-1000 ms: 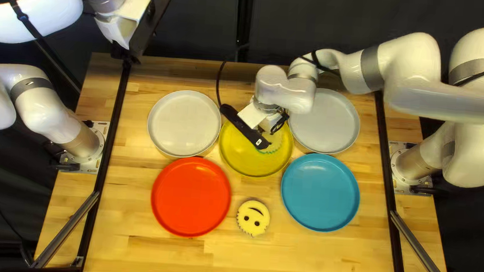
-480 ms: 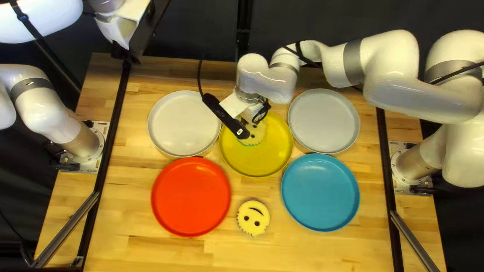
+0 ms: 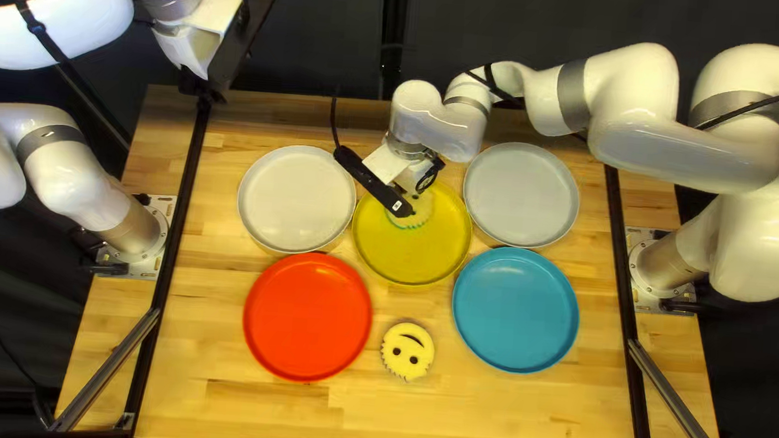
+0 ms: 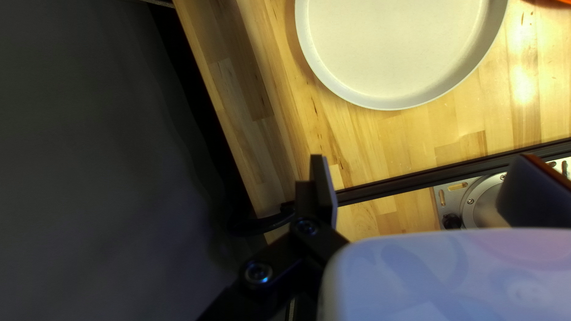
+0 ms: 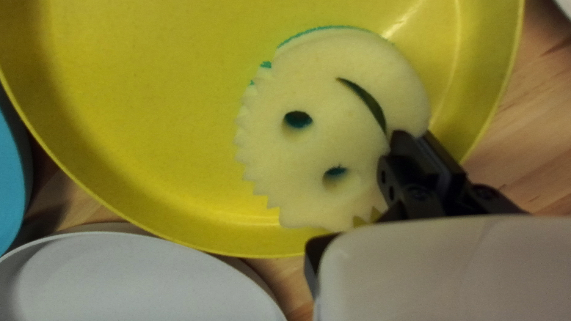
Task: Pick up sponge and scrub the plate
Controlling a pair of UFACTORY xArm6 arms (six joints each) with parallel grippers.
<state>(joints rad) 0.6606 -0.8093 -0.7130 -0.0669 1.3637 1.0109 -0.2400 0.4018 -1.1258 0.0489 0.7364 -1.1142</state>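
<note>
1. Shifting of the sponge [image 5: 318, 145]: carried across the far part of the yellow plate [image 3: 409, 259] towards its left side, then eased slightly back. Judged as back-and-forth scrubbing, so pick-up is done and wiping is under way.
2. Right tool [image 5: 416, 135]: one, fingers closed on the sponge's edge, over the yellow plate. The sponge lies within the rim, smile uppermost, green layer underneath.
3. Outstanding, by judgement: the yellow plate's nearer part; strokes should reach it with light pressure, as a soft edge grip could let the sponge twist.
4. Left tool [image 4: 423, 157]: one, fingers wide apart, holding nothing, well off beyond the yellow plate's far left.
5. Worktop [image 3: 485, 417]: pale wood, striped grain, beneath the yellow plate. Around that plate: white plate [image 3: 297, 198] left, grey plate [image 3: 521, 194] right, red plate [image 3: 308, 317] near left, blue plate [image 3: 516, 310] near right, spare sponge [image 3: 407, 363] directly nearer.
6. Room: dark curtain [image 3: 316, 32], hung beyond the yellow plate.
</note>
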